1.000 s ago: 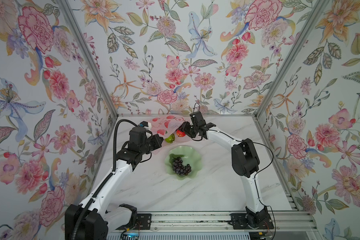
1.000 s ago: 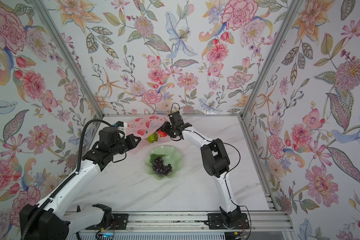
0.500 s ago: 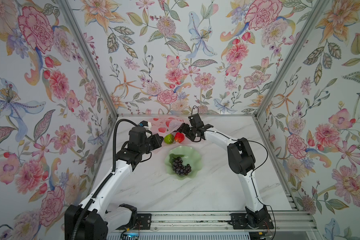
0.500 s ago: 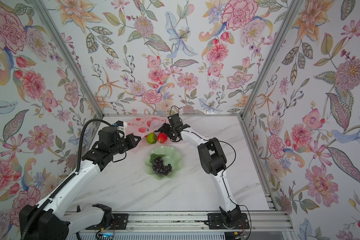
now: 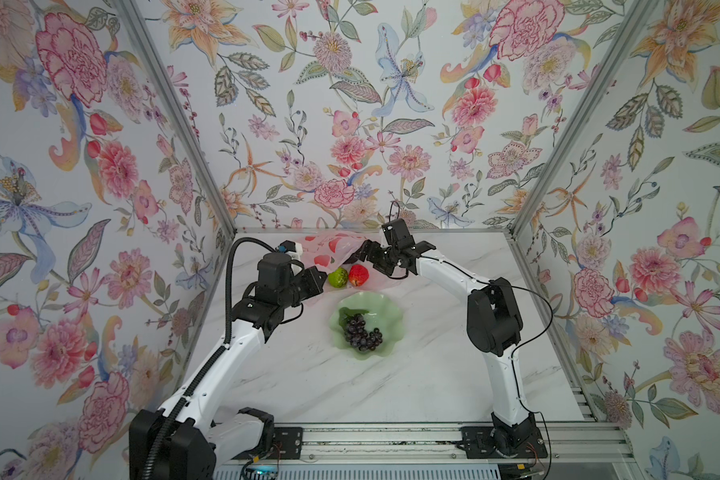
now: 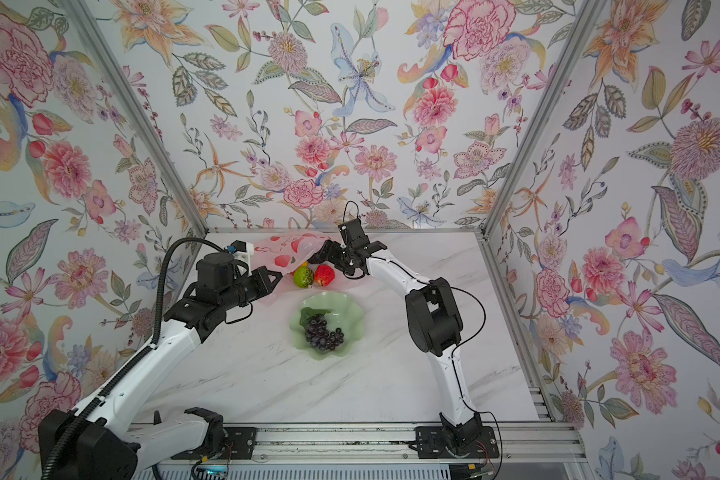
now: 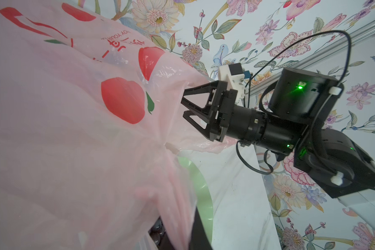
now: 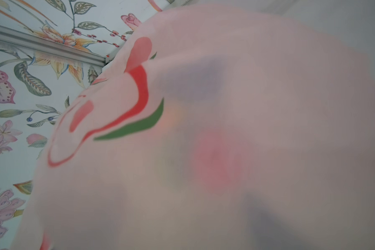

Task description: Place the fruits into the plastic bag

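Note:
The pink plastic bag [image 5: 327, 251] lies at the back of the table, its mouth facing forward. My left gripper [image 5: 317, 277] is shut on a bunched edge of the bag [image 7: 178, 207]. My right gripper [image 5: 364, 257] stands open at the upper edge of the mouth, nothing between its fingers, as the left wrist view shows [image 7: 183, 107]. A bumpy green fruit [image 5: 338, 277] and a red fruit [image 5: 358, 275] lie side by side in the mouth, below the right gripper. An orange fruit [image 6: 304, 264] peeks out behind them. Dark purple grapes [image 5: 360, 332] rest in the dish. Bag film [image 8: 225, 129] covers the right wrist view.
The pale green scalloped dish [image 5: 391, 316] stands in the middle of the marble table [image 5: 308, 386], just in front of the bag. Flowered walls close in the left, back and right. A metal rail [image 5: 371, 440] runs along the front edge.
A second ago my right gripper held the red fruit at the bag's mouth. It has opened, and the fruit now lies beside the green one. The left gripper has kept its hold.

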{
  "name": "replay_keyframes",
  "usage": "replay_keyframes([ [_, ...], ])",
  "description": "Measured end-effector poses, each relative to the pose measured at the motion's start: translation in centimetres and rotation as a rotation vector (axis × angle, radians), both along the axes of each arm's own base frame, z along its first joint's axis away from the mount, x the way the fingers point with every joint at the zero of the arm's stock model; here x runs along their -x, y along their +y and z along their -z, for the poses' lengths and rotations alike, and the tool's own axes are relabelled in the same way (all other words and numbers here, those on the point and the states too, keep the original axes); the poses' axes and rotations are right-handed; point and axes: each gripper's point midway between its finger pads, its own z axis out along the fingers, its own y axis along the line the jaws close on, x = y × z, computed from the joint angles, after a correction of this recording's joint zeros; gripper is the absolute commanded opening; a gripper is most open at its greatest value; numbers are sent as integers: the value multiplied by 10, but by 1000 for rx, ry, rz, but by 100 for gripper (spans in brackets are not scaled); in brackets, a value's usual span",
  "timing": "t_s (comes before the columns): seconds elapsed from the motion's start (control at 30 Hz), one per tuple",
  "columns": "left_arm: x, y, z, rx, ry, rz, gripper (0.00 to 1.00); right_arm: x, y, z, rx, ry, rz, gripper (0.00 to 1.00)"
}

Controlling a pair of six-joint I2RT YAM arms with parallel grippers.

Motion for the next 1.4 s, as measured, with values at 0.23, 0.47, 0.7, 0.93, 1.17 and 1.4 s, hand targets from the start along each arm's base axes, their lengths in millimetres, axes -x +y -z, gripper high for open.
replay_keyframes([
  [0.23,-1,-1,-1,11,-8,-3,0,66,-8,-42,89,-47,-146,85],
  [0.47,-1,-1,1,18,-2,-4,0,139,7,-34,187,-26,-336,85],
  [0.7,-1,-1,1,18,-2,-4,0,188,21,-1,272,27,-488,85],
  [0.93,-1,-1,1,18,-2,-4,0,207,38,44,364,71,-592,85],
  [1.17,-1,-1,1,16,-1,-3,0,200,27,83,484,122,-597,85],
  [1.4,-1,-1,2,13,0,-2,0,199,18,102,542,156,-603,85],
])
